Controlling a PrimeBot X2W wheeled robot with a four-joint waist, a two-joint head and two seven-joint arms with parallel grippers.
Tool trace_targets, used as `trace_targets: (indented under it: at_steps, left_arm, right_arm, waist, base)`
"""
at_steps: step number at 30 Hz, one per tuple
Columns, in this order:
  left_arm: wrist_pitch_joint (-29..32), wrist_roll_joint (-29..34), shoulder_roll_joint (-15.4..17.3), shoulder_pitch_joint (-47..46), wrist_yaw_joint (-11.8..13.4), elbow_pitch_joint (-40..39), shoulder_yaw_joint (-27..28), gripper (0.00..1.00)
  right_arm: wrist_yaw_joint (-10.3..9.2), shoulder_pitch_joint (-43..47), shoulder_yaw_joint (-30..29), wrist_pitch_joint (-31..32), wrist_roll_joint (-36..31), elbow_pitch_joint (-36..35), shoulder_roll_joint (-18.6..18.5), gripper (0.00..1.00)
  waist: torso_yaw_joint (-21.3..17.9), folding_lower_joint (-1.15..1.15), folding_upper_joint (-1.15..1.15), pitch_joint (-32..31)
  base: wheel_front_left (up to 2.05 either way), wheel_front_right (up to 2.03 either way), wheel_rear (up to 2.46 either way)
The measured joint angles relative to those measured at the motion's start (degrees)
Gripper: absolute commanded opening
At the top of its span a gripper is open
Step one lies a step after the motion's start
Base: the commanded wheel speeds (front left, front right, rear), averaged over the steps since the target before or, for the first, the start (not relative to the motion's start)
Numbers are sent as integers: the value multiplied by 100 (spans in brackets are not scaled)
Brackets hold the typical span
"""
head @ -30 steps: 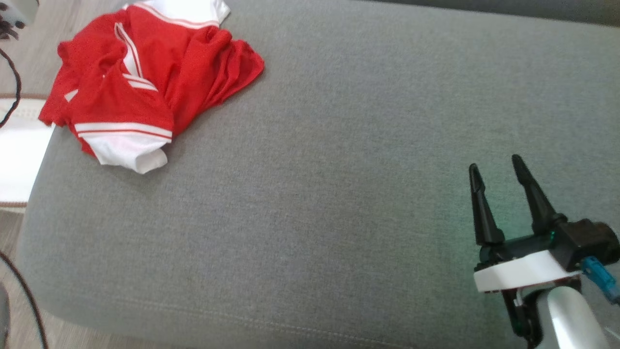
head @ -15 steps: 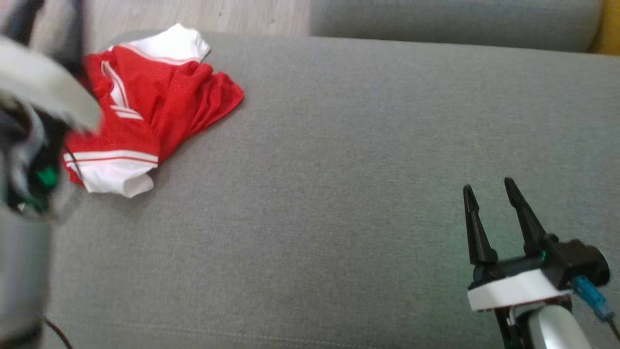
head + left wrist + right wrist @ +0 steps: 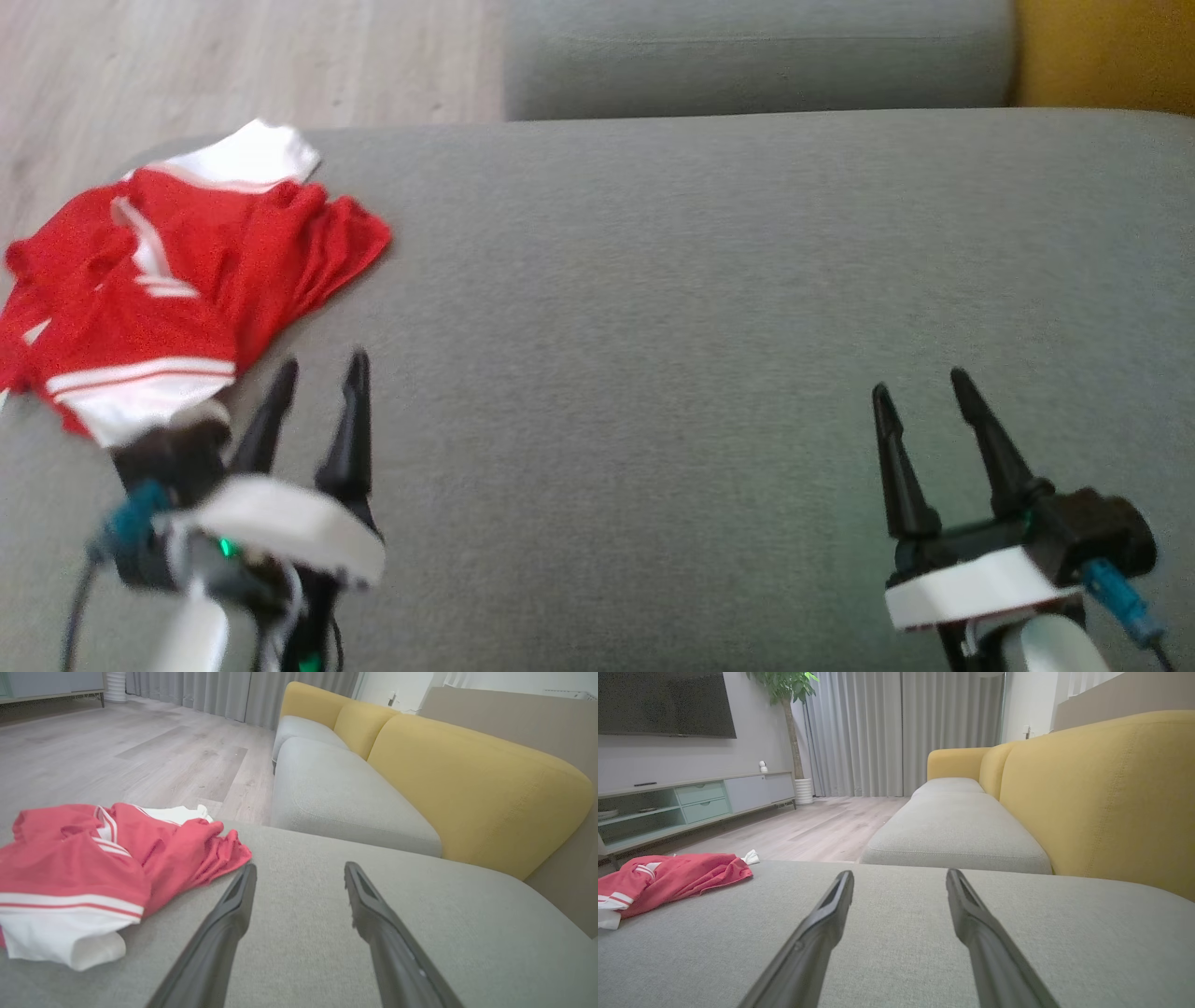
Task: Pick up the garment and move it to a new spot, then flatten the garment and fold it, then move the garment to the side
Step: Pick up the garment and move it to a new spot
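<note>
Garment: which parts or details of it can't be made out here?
- Head view: garment left edge cut off by the frame; white hem corner behind the blurred left gripper.
- Both wrist views: left side cut off by the frame.
- Crumpled folds hide its underside and shape.

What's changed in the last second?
The head camera moved, so the view shifted. The left gripper swung in from the left and now sits open beside the garment, holding nothing. The garment kept its crumpled heap at the cushion corner; the right gripper stayed open, empty.
</note>
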Motion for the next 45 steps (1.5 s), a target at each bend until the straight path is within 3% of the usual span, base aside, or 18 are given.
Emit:
trace_targets:
  at_steps: [12, 25, 31, 41, 45]
  left_arm:
    - [-1338, 515, -99, 918, 51, 722, -229, 100]
    - [-1600, 732, -140, 844, -11, 1058, -235, 100]
    - [-1642, 789, -144, 659, -69, 1062, -233, 100]
    - [-1644, 775, -141, 830, 8, 878, -47, 100]
    - [-1646, 770, -137, 984, 3, 776, 16, 100]
  right_arm:
    - [0, 264, 138, 0, -151, -11, 29, 100]
    - [0, 264, 1, -53, -157, 69, 46, 100]
    - [0, 362, -41, -64, -156, 101, 57, 100]
    - [0, 394, 114, -78, -156, 111, 63, 100]
    - [0, 326, 168, -43, -181, 35, 65, 100]
  waist:
    - [-465, 0, 0, -184]
    - [-409, 0, 0, -92]
    - [103, 0, 0, -107]
    - [1405, 0, 0, -130]
    - [1759, 0, 0, -3]
  base:
    - [0, 0, 0]
    - [0, 0, 0]
    - [0, 0, 0]
    - [0, 0, 0]
    - [0, 0, 0]
